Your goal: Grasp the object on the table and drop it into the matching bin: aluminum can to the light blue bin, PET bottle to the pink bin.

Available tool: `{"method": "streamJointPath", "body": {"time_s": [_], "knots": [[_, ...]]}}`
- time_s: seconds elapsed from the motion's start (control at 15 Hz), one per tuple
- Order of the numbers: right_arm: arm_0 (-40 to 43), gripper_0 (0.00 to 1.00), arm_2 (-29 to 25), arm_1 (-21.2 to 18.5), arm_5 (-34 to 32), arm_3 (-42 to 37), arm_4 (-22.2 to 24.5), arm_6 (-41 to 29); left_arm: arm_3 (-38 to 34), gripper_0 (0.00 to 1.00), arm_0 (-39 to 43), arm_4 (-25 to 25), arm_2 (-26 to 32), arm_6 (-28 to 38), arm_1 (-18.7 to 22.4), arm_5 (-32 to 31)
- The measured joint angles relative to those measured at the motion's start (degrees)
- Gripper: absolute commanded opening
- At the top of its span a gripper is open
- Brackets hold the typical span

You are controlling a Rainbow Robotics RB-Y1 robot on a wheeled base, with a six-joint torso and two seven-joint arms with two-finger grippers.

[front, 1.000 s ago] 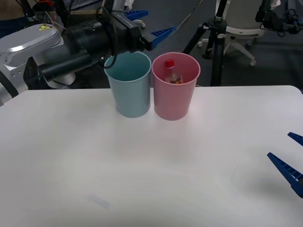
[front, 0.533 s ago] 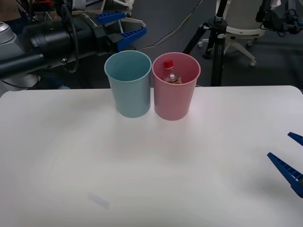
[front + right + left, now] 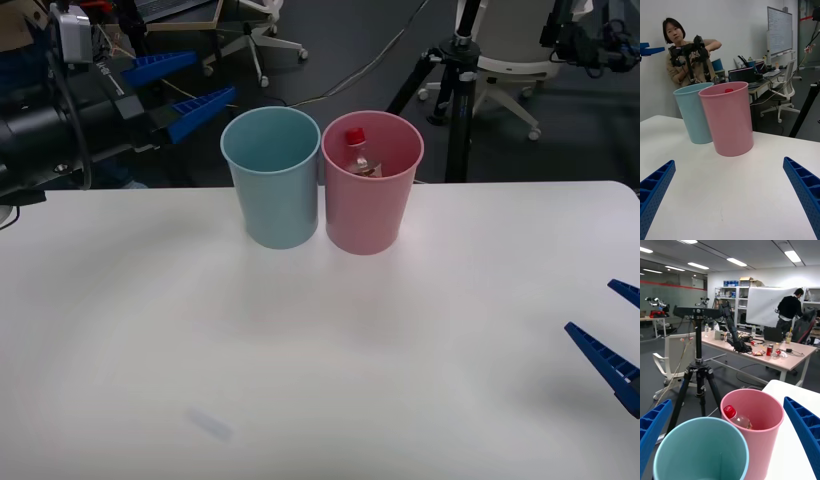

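The small clear PET bottle with a red screw cap lies inside the tall pink plastic bin, its matching container, beside the light blue bin; left gripper spread empty to the left of the bins and moving away, right gripper open over the white table, only the right judged idle.

Smooth pink plastic tapered bin, satin sheen, rolled rim. Same smooth, faintly glossy plastic on the light blue tapered bin touching it. Inside the pink one, a small clear glossy plastic bottle, red plastic screw cap, printed red-and-yellow label. Wide white counter: matt, smooth, with soft reflections of both bins. Ribbed blue plastic jaws, matt, spread apart, on the left gripper and the right gripper. Black matt casing behind the left jaws.
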Motion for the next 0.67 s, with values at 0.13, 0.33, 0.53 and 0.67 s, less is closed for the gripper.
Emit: {"method": "streamJointPath", "body": {"time_s": [0.13, 0.33, 0.53, 0.67], "knots": [[0.00, 1.00, 0.00, 0.00, 0.00, 0.00, 0.00, 0.00, -1.90, 1.00, 6.20, -2.16, 5.77, 0.75, 0.00, -0.40], [0.00, 1.00, 0.00, 0.00, 0.00, 0.00, 0.00, 0.00, -4.69, 1.00, 14.70, -4.75, 12.94, 1.26, -0.13, -1.13], [0.00, 1.00, 0.00, 0.00, 0.00, 0.00, 0.00, 0.00, -5.65, 1.00, 20.87, -5.04, 16.84, 0.73, -0.42, -2.01], [0.00, 1.00, 0.00, 0.00, 0.00, 0.00, 0.00, 0.00, -5.90, 1.00, 24.78, -8.46, 20.62, 0.28, -2.46, -2.96]]}}
